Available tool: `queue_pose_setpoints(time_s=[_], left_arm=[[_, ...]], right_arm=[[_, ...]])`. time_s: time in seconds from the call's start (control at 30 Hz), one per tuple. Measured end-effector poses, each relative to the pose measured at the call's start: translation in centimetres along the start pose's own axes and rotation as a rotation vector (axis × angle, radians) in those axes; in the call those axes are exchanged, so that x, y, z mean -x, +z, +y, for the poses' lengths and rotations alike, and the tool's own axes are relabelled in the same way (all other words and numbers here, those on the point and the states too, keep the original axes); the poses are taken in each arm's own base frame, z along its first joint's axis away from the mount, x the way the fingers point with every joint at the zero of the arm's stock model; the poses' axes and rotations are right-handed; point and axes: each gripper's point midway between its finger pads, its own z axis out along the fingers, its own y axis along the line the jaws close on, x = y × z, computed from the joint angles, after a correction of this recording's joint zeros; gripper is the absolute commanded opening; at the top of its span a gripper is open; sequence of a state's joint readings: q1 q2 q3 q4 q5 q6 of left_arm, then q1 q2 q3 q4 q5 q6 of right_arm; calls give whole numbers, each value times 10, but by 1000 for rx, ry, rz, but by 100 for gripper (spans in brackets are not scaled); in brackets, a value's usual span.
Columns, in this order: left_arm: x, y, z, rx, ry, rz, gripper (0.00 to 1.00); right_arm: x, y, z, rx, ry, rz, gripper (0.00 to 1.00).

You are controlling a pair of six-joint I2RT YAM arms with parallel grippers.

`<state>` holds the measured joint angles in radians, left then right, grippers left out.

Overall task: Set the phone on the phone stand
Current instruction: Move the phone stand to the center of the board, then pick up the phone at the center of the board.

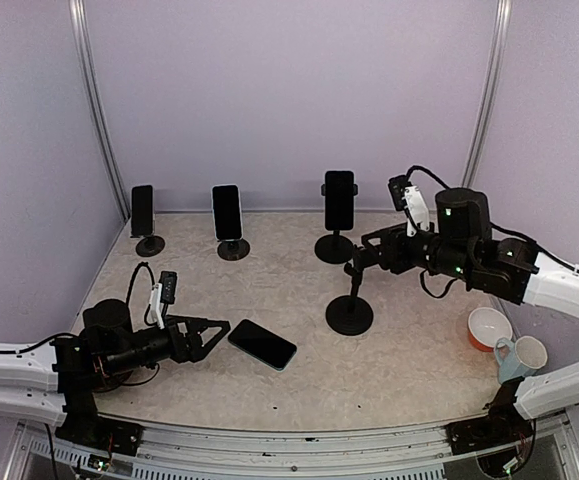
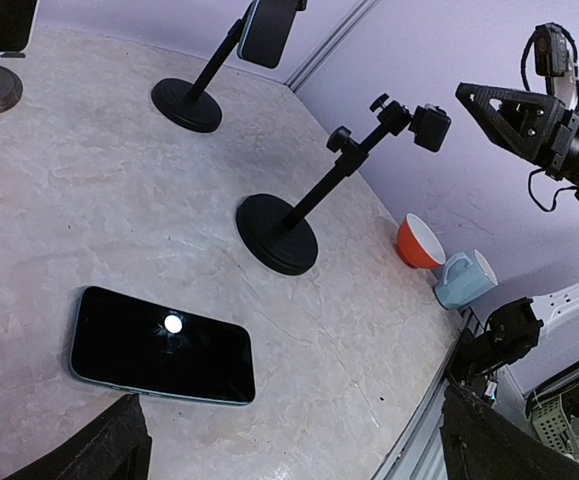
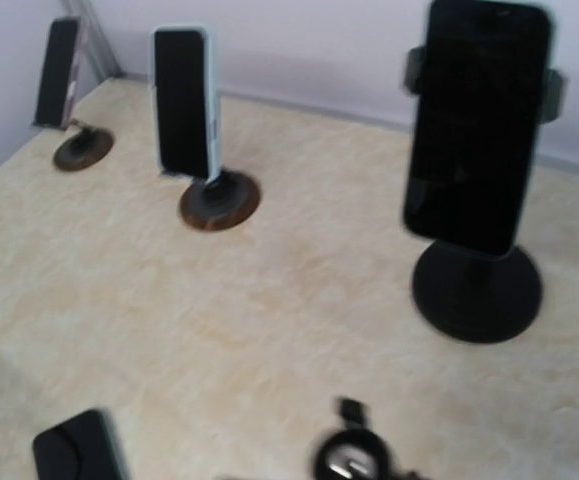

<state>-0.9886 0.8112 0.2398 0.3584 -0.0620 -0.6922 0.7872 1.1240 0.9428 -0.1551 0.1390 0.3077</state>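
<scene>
The phone (image 1: 262,344) lies flat on the desk (image 1: 419,385), screen up, at the near left and not on the stand. In my left wrist view it sits just ahead of my fingers, with a bright spot of light on its dark glass.

My left gripper (image 1: 217,333) is spread wide and holds nothing. It is well above the desk, just left of the phone, with its fingers pointing at the phone's far-left end. From the left wrist camera one fingertip (image 2: 104,450) shows at the bottom left and the other at the bottom right, and the phone lies ahead between them.

The stand (image 1: 350,314) is right of the phone, near the middle of the desk: a round black base and a thin pole with a small clamp head on top. My right gripper (image 1: 364,255) hangs up at that head. From the left wrist camera its fingers look just beside the head and apart from it. I cannot tell how far this gripper is parted. The right wrist camera is blurred and shows none of my fingers.

Along the far wall the far-left phone (image 1: 143,210), the middle phone (image 1: 227,212) and the far-right phone (image 1: 339,198) each stand upright on a stand.

An orange bowl (image 1: 489,328) and a pale mug (image 1: 519,355) sit touching at the near right.
</scene>
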Motion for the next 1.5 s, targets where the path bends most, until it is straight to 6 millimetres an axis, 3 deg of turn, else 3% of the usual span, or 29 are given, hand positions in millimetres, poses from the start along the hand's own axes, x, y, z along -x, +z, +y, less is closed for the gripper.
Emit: queue_pose_setpoints(time_s=[0.17,0.3,0.4,0.6,0.73,0.9,1.27,1.5], left_arm=[[0,0,0,0,0,0,99],[0,0,1,3,0,-3,99],[0,0,2,8,1,-3,99],[-4,-2,6,17,0,-1,99],[-4,-4,8,20,-2,-7,99],[-2,-6,7,16,-9,-20,99],[-4,-7,9,18,-19,-18,99],[-1,-8,7,9,-23,-28,99]], right_arm=[[1,-8,31,57,-63,17,61],[15,-21,70,134,-132,-15,81],[15,-27,101,200,-194,-22,99],[-23,-12,140,263,-332,55,100],[-49,5,150,272,-393,111,100],[-66,22,157,284,-429,115,100],[-139,60,161,320,-507,170,100],[-171,81,163,321,-490,196,100]])
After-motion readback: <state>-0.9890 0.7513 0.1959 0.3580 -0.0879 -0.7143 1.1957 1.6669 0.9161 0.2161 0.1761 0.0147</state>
